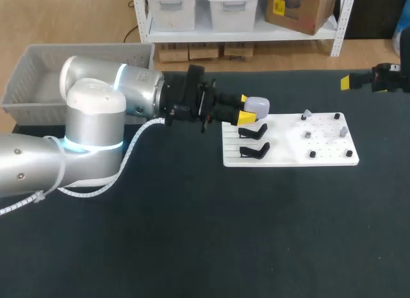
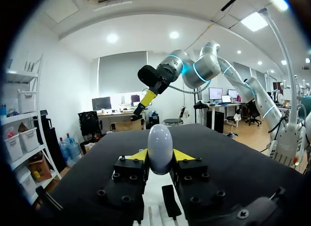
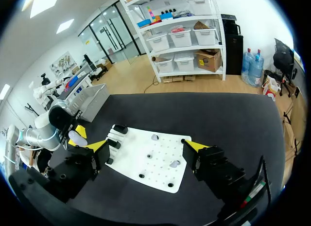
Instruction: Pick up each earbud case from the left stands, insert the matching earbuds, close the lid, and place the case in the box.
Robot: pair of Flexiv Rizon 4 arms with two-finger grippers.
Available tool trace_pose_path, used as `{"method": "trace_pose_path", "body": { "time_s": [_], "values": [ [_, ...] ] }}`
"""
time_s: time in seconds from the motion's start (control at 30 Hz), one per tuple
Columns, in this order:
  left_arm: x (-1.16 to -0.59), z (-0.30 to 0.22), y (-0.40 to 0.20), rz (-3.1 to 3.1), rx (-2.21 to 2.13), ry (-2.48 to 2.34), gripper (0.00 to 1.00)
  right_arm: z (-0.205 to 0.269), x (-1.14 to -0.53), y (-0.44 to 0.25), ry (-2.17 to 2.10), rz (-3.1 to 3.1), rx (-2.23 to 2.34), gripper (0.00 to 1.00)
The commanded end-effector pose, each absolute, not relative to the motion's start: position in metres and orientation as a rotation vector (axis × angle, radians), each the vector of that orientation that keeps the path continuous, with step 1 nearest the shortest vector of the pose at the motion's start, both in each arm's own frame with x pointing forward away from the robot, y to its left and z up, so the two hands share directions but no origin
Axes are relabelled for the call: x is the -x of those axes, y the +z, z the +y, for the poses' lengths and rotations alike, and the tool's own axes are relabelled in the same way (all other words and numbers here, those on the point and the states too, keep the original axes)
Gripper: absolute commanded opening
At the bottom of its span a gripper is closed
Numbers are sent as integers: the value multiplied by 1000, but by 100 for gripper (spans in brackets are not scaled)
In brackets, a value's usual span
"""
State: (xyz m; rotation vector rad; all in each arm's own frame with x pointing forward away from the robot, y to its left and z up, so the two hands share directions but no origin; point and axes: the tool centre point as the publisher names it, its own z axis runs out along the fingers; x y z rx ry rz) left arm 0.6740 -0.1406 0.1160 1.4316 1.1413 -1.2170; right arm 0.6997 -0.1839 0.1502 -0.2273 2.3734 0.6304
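My left gripper is shut on a pale, egg-shaped earbud case, held just above the back left corner of the white board. In the left wrist view the case stands upright between the two yellow tips, lid closed. Two black stands on the board's left side are bare. Small grey earbuds sit on pegs on the board's right half. My right gripper hangs open at the far right, high above the table; its wrist view looks down on the board between its wide-apart fingers.
A grey plastic basket stands at the table's back left, behind my left arm. Several short black pegs stick up from the board. Dark table surface lies bare in front of the board.
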Motion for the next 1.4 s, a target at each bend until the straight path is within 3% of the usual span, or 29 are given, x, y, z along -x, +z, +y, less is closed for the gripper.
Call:
{"method": "trace_pose_path", "body": {
  "time_s": [0.03, 1.17, 1.4],
  "values": [
    [-664, -137, 123, 1183, -1335, -1136, 0, -185, -700, 150, 635, 2373, 230, 100],
    [-657, -143, 121, 1139, -1333, -1256, 0, -185, -700, 150, 635, 2373, 230, 100],
    [-657, -143, 121, 1139, -1333, -1256, 0, -161, -653, 166, 691, 2303, 331, 100]
  ]
}}
